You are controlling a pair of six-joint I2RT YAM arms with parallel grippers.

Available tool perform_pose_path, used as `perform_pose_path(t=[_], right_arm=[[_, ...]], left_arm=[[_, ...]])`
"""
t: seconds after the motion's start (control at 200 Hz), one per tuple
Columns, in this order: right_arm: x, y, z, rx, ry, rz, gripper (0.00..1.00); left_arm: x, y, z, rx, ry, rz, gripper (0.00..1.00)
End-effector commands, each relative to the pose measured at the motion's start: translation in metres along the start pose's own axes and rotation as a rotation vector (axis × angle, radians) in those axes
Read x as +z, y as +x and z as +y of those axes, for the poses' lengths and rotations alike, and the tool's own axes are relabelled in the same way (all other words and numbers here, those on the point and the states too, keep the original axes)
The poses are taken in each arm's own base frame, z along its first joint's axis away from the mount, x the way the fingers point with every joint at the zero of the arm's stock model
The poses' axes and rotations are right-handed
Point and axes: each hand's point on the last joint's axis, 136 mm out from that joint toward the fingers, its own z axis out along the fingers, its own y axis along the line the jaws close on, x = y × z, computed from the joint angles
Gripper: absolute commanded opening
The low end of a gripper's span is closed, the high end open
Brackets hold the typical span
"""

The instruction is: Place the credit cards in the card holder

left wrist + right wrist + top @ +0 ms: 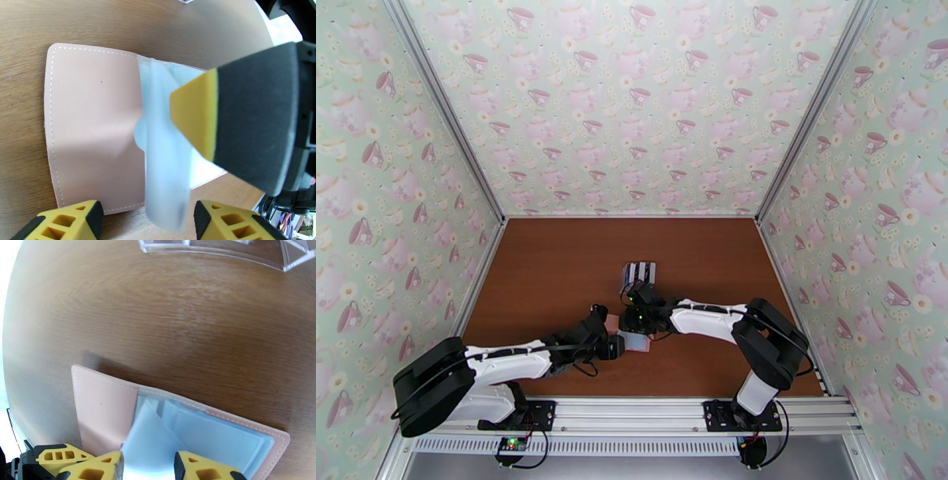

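Observation:
The dusty-pink card holder (pixel 614 323) (pixel 94 130) (pixel 102 409) lies open on the table with its clear sleeves (pixel 221 437) facing up. My right gripper (pixel 638 322) (pixel 148 467) is above it, jaws apart around a lifted clear sleeve of the holder. In the left wrist view the same sleeve (pixel 164 165) rises as a narrow strip from the holder's fold, with a right finger (pixel 237 118) against it. My left gripper (pixel 618 345) (pixel 148 221) is at the holder's near edge, jaws open and standing clear on either side of the sleeve's end.
A clear slotted rack (pixel 638 273) (pixel 221 252) holding black and white cards stands just behind the holder. The two grippers are very close together over the holder. Papered walls enclose the brown table (pixel 553 268) on three sides.

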Motion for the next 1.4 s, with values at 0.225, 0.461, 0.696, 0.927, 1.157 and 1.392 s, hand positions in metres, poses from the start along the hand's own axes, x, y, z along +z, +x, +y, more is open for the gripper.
perform_pose_path(t=[0.225,0.461,0.696,0.927,1.157,1.392], right_arm=[[-0.034,-0.015,0.025,-0.023,-0.054,-0.063,0.41],[-0.053,-0.013,0.027,-0.022,-0.085,-0.088,0.42],[-0.047,-0.001,0.015,-0.004,-0.076,-0.065,0.42],[-0.034,0.010,0.010,0.022,-0.095,-0.034,0.42],[-0.024,0.011,0.006,0.027,-0.078,-0.017,0.41],[-0.016,0.014,0.000,0.032,-0.054,-0.003,0.41]], left_arm=[[0.000,0.012,0.017,0.020,-0.084,0.051,0.59],[0.001,0.010,0.012,0.020,-0.060,0.047,0.46],[0.001,0.005,0.004,0.021,-0.039,0.034,0.44],[-0.001,0.001,0.003,0.028,-0.049,0.031,0.46],[-0.004,-0.007,-0.002,0.046,-0.060,0.028,0.53],[-0.014,-0.017,-0.011,0.060,-0.053,0.008,0.57]])
